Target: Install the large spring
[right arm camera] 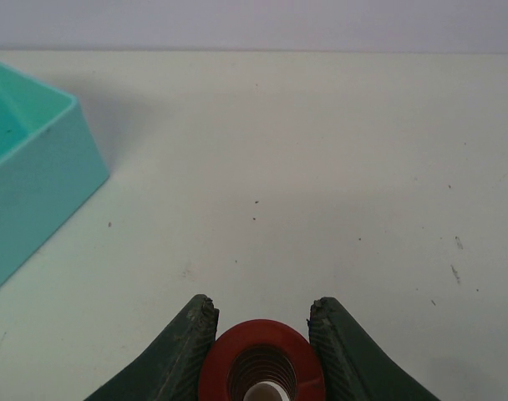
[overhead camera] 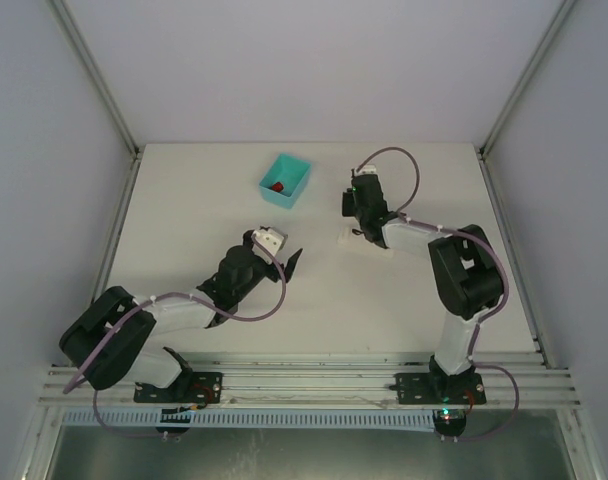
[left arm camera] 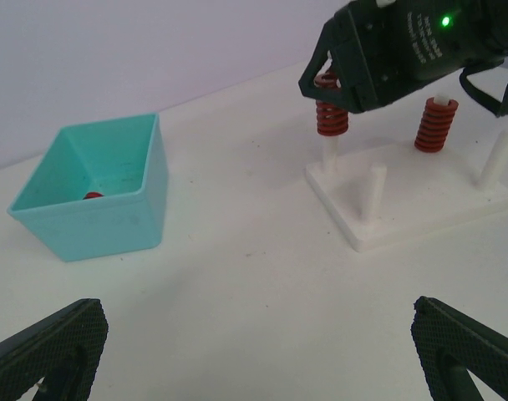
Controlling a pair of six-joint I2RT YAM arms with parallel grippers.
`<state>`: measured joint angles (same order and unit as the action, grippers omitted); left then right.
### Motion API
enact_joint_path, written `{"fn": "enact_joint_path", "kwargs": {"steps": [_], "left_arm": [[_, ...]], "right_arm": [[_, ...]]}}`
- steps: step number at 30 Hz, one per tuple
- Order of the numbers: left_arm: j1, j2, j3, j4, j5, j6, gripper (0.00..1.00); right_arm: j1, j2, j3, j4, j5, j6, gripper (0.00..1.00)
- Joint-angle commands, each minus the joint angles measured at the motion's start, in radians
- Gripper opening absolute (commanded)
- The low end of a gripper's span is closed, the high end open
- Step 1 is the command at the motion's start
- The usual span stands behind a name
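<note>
My right gripper [right arm camera: 263, 307] is shut on the large red spring [right arm camera: 223, 368], and a white peg's tip [right arm camera: 266, 393] shows inside the coil. From the left wrist view that spring [left arm camera: 330, 115] sits high on a peg [left arm camera: 328, 154] of the white base plate [left arm camera: 421, 209], under the right gripper [left arm camera: 354, 92]. A second red spring [left arm camera: 435, 125] sits on another peg. From above, the right gripper [overhead camera: 356, 205] hangs over the plate [overhead camera: 372, 244]. My left gripper [left arm camera: 258, 355] stands open and empty over bare table, left of the plate [overhead camera: 281, 252].
A teal bin [left arm camera: 112, 225] stands left of the plate with a small red piece [left arm camera: 93, 195] inside; it shows from above [overhead camera: 295, 172] and at the right wrist view's left edge [right arm camera: 28, 192]. Two bare pegs [left arm camera: 374, 188] stand on the plate. White walls enclose the table.
</note>
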<state>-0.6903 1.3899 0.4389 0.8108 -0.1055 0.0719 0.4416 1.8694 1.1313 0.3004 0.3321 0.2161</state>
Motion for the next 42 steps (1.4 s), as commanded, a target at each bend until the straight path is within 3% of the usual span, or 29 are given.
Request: {"fn": "enact_joint_path", "kwargs": {"steps": [1,13,24,29,38,39,42], "left_arm": [[-0.005,-0.024,-0.006,0.024,-0.008,0.009,0.99],[-0.007,-0.022,-0.006,0.024,-0.033,0.007,0.99],[-0.009,-0.032,-0.011,0.024,-0.059,0.004,0.99],[-0.009,-0.044,-0.009,0.013,-0.094,-0.014,0.99],[-0.009,-0.068,0.015,-0.032,-0.155,-0.086,0.99],[-0.009,-0.069,0.024,-0.047,-0.167,-0.095,0.99],[-0.01,-0.085,0.04,-0.083,-0.184,-0.108,0.99]], "right_arm": [[-0.003,0.016,0.036,0.033,0.023,0.009,0.0],[-0.003,0.076,0.042,0.01,0.045,0.06,0.22],[-0.006,0.009,0.013,-0.046,0.067,0.103,0.57],[-0.009,-0.144,-0.019,-0.203,0.062,0.147,0.71],[-0.01,-0.528,-0.055,-0.721,-0.059,0.187,0.93],[-0.01,-0.578,-0.076,-0.756,-0.058,0.198,0.99],[-0.01,-0.752,-0.165,-0.813,-0.081,0.229,0.99]]}}
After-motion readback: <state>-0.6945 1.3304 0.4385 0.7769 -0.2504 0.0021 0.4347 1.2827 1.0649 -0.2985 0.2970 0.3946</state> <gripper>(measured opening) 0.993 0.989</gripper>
